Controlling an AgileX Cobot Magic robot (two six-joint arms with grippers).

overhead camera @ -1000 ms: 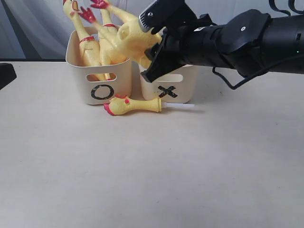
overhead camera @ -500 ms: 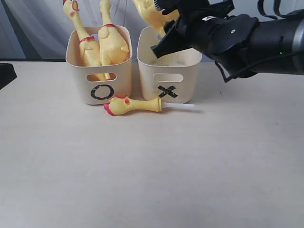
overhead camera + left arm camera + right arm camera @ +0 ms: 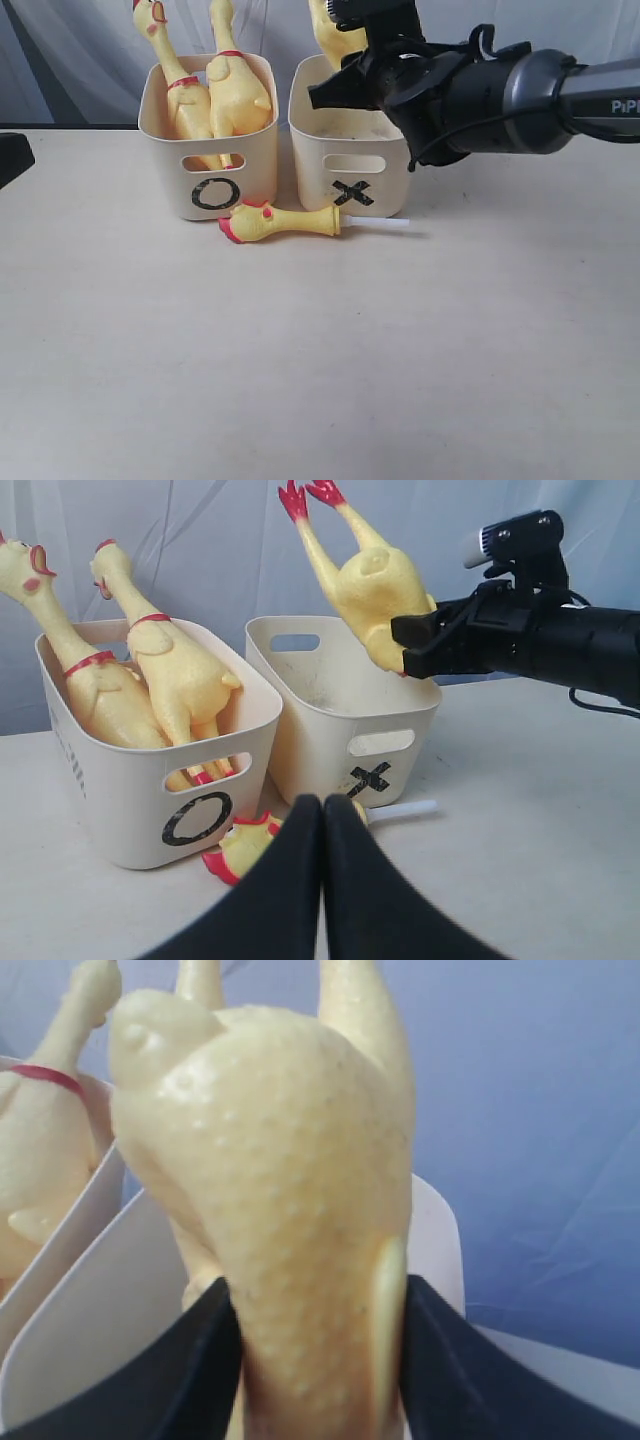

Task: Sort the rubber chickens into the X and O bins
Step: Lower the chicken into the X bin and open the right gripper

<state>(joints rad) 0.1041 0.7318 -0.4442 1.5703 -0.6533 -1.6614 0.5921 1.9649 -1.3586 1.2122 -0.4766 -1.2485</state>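
Note:
My right gripper [image 3: 345,80] is shut on a yellow rubber chicken [image 3: 335,30] and holds it over the cream X bin [image 3: 350,165], feet up. Close up, the chicken's body [image 3: 300,1200] fills the space between the black fingers [image 3: 185,1380]. Two more chickens [image 3: 185,95] [image 3: 238,90] stand in the O bin [image 3: 210,160], necks up. In the left wrist view the held chicken [image 3: 375,590] hangs above the X bin [image 3: 335,715], beside the O bin [image 3: 130,800]. My left gripper [image 3: 322,805] is shut and empty, in front of the bins.
A small yellow chicken-head toy with a white stem [image 3: 285,222] lies on the table against the front of both bins. My left gripper is held above the table's left edge. A pale curtain [image 3: 80,40] hangs behind the bins.
The right gripper has carried its chicken to the right, above the X bin. The other chickens and the small toy have stayed put.

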